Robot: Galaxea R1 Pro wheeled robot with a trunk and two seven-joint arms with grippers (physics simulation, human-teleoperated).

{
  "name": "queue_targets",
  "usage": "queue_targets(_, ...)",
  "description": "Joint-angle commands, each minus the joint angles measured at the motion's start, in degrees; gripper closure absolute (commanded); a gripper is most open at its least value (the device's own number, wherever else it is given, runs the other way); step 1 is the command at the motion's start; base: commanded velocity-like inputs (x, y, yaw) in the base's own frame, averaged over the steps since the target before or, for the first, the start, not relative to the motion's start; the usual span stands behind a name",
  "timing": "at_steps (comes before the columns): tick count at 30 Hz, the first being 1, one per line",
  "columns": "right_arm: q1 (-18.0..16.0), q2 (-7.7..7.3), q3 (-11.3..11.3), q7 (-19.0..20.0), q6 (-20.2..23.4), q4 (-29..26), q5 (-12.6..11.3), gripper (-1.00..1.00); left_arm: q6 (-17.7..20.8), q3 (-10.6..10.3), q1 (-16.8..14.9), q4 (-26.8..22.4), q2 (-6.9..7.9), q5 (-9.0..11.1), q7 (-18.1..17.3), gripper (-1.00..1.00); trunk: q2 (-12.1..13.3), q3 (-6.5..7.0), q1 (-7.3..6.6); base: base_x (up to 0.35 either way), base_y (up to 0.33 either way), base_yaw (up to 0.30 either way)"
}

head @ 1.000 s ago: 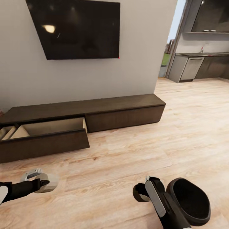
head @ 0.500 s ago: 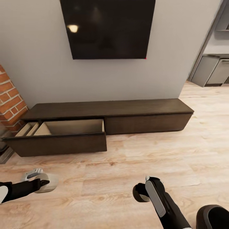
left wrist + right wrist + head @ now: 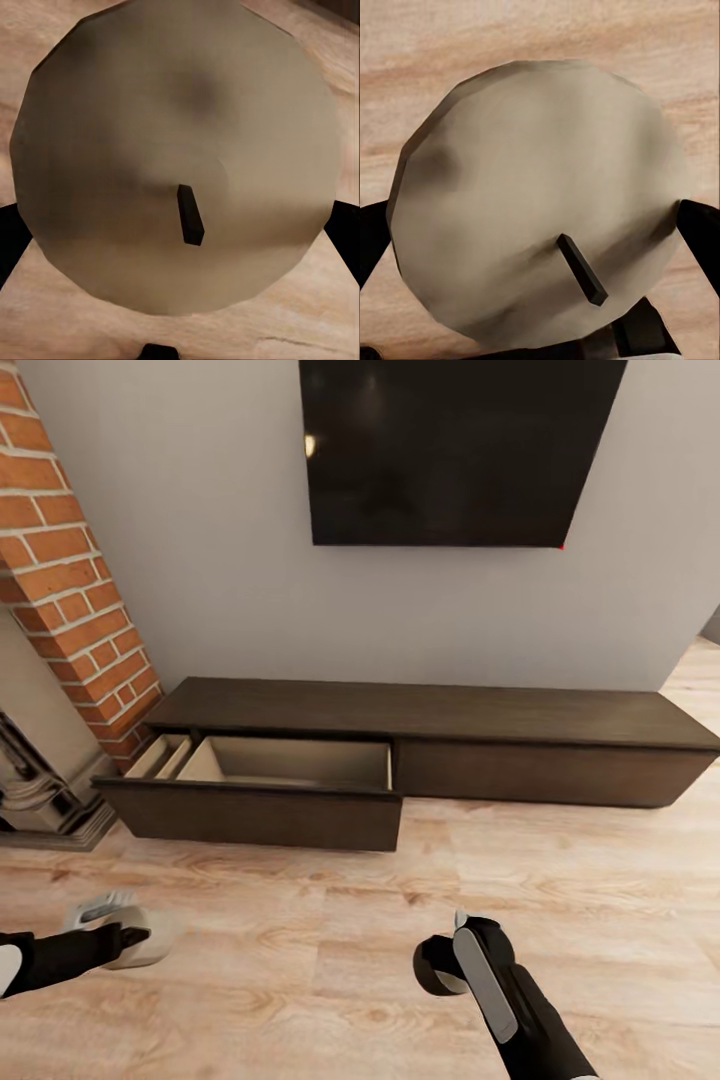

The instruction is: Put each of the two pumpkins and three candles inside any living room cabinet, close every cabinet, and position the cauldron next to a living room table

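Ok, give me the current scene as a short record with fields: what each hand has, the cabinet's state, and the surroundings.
left hand: closed on a candle, cream top and dark wick seen in the left wrist view
right hand: closed on a second candle, low over the floor
cabinet: long dark-brown unit against the wall
left drawer: pulled open, pale interior, nothing visible inside from this angle
right drawer front: shut
above cabinet: black wall screen
far left: brick column
floor: light wood planks
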Motion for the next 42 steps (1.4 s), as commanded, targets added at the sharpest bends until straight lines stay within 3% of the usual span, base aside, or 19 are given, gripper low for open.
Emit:
queue_targets(1,0.0,0.07,0.1,-0.6,0.1,-0.1,-0.4,1.0,0.2,0.0,0.0,0.0,0.44,-0.1,0.3,1.0,0.0,-0.08,0.02,0.251,0.231,0.282)
queue_targets(3,0.0,0.14,0.1,-0.6,0.0,-0.1,-0.4,1.0,0.2,0.3,0.1,0.1,1.41,-2.1,0.3,1.0,0.0,-0.15,0.02,0.256,0.23,0.277)
queue_targets(8,0.0,0.11,0.0,-0.6,-0.1,-0.1,-0.4,1.0,0.1,2.8,0.2,0.1,1.77,-3.3,0.3,1.0,0.0,-0.31,0.02,0.271,0.217,0.173)
queue_targets(14,0.0,0.11,-0.1,-0.3,-0.2,-0.5,-0.8,1.0,0.1,3.2,0.2,0.1,1.82,-3.5,0.3,1.0,0.0,-0.33,0.02,0.283,0.215,-0.038)
queue_targets(28,0.0,0.15,-0.2,-0.2,-0.2,-0.3,-1.0,1.0,0.1,3.2,0.2,0.1,1.71,-3.7,0.2,1.0,0.0,-0.34,0.02,0.238,0.236,-0.247)
queue_targets(42,0.0,0.09,0.2,0.0,-1.3,0.1,-0.3,1.0,-0.2,3.0,0.2,0.1,1.37,-3.5,0.1,1.0,0.0,-0.34,0.02,0.142,0.125,-0.017)
